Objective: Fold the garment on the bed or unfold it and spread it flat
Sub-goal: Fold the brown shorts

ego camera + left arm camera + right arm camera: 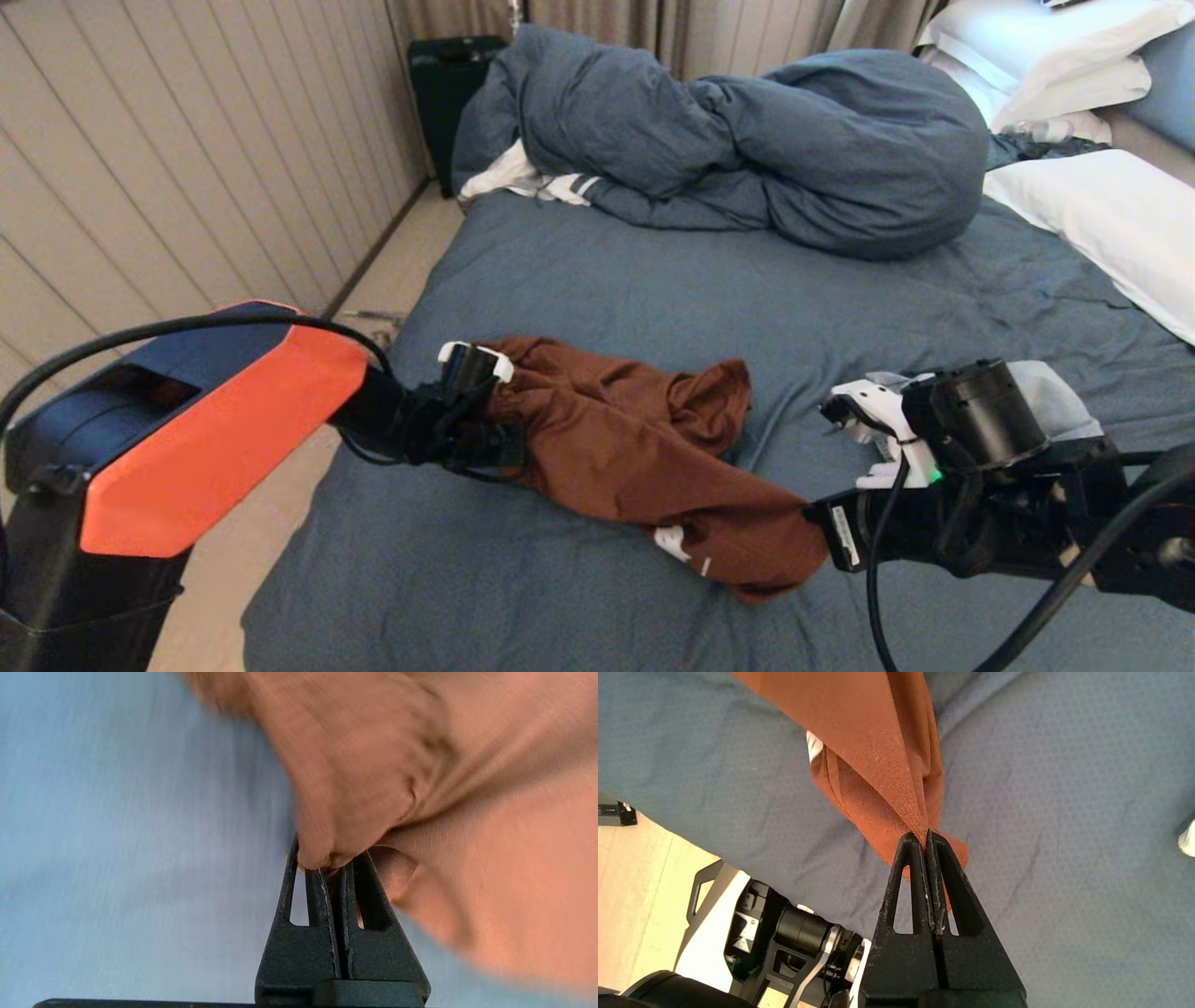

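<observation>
- On the bed [579, 289], toward its near edge and well short of the bunched blue duvet [747, 140], lay the garment [616, 439]: a rust-brown piece, crumpled and bunched, neither folded nor spread flat.
- Progress, as judged: both ends gripped, so the grasping step looked done; stretching the cloth out, laying it flat and any folding remained.
- Left gripper [327, 870]: at the garment's end nearer the bed's left edge, arm reaching in low over that edge; jaws closed tight on a pinch of brown cloth.
- Right gripper [927, 835]: at the garment's opposite, nearer end, arm stretched low above the sheet; jaws pressed together on a gathered corner of the cloth.
- Cloth between the two grips hung slack, with folds and a white mark near the right-hand end.
- White pillows [1102, 215] lay to the right of the duvet, well apart from the garment.
</observation>
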